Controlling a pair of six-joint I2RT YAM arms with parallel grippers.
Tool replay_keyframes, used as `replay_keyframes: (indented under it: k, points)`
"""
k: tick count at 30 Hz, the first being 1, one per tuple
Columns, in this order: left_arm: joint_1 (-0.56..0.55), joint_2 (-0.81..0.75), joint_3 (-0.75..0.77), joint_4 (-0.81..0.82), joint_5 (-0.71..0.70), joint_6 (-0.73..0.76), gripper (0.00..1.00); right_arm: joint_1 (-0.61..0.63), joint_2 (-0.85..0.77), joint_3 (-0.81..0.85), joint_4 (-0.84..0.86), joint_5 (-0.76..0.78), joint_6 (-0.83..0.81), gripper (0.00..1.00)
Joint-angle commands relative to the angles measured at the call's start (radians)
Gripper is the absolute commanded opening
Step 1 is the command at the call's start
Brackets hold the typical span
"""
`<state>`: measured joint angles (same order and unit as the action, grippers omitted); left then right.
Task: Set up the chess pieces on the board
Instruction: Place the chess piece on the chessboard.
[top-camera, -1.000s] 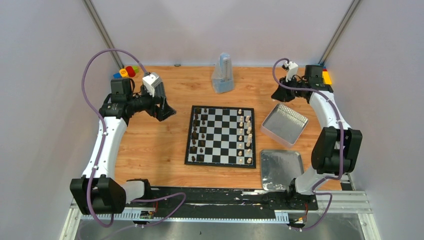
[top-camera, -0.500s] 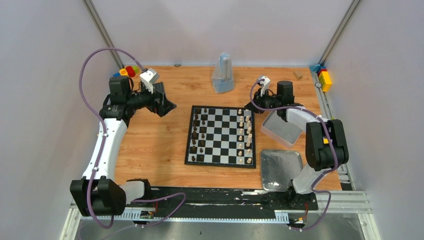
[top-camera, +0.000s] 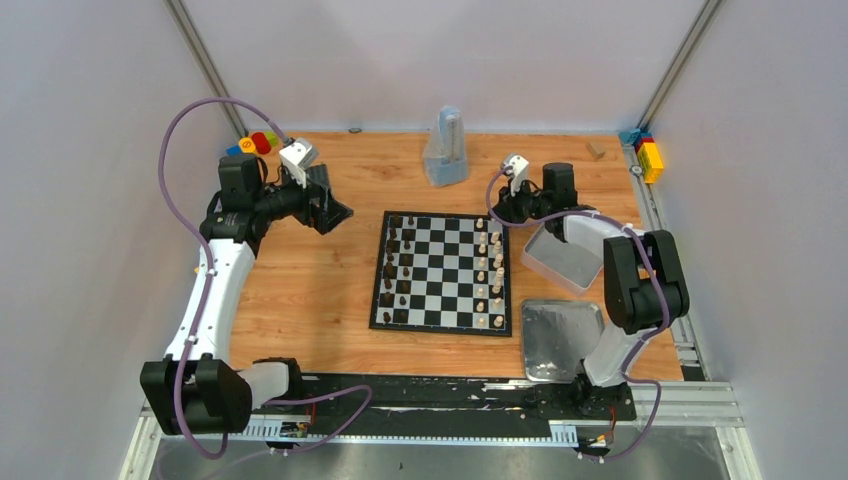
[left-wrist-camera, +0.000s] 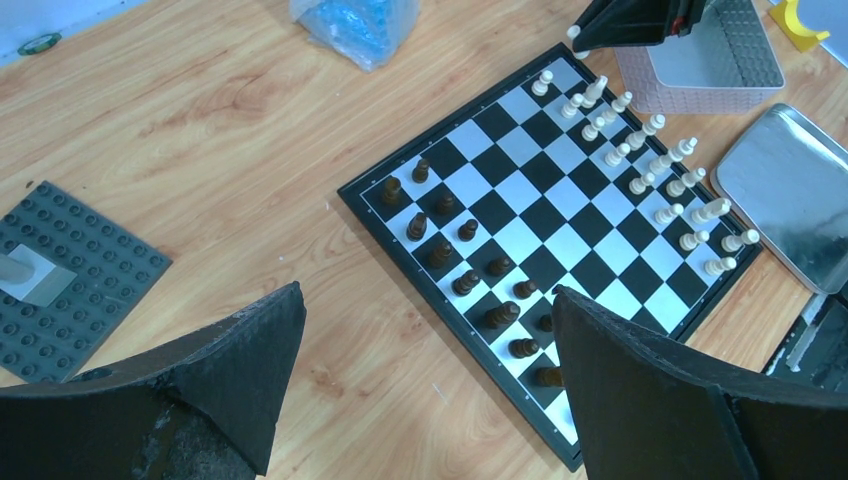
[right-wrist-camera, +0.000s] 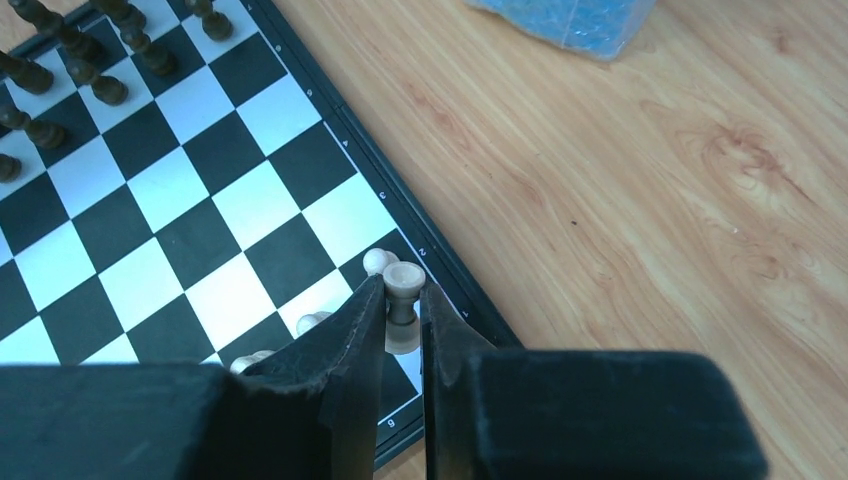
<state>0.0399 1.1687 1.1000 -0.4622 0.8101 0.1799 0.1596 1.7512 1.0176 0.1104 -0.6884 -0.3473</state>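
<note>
- My right gripper (right-wrist-camera: 402, 288) hangs low over the far right corner of the chessboard (top-camera: 445, 272). Its fingers are drawn narrow on either side of an upright pale piece (right-wrist-camera: 404, 275) at the board's border. I cannot tell whether they pinch it or merely flank it.
- My left gripper (left-wrist-camera: 428, 295) hovers off the board's left side, fingers spread wide with nothing between them.
- Dark pieces (top-camera: 398, 262) line the board's two left columns, and pale pieces (top-camera: 490, 268) line the two on the right.
- A deep plastic basket (top-camera: 575, 255) and a flat metal tray (top-camera: 563, 330) sit just right of the board. A blue plastic bag (top-camera: 445, 150) lies beyond its far edge.
</note>
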Motion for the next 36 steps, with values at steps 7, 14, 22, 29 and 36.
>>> replay_keyframes:
  k: [7, 14, 22, 29, 36]
  points:
    - [0.004, -0.028, -0.016, 0.035, 0.022, 0.002, 1.00, 0.024, 0.045, 0.055, -0.070, 0.076, -0.091, 0.18]
    - [0.005, -0.025, -0.019, 0.039, 0.027, 0.003, 1.00, 0.027, 0.066, 0.067, -0.077, 0.086, -0.100, 0.20]
    - [0.004, -0.018, -0.022, 0.051, 0.029, -0.002, 1.00, 0.033, 0.086, 0.082, -0.083, 0.096, -0.114, 0.23]
    - [0.005, -0.020, -0.027, 0.050, 0.031, 0.000, 1.00, 0.033, 0.076, 0.076, -0.086, 0.099, -0.118, 0.24]
    - [0.005, -0.018, -0.028, 0.043, 0.031, 0.005, 1.00, 0.034, 0.074, 0.074, -0.092, 0.115, -0.128, 0.18]
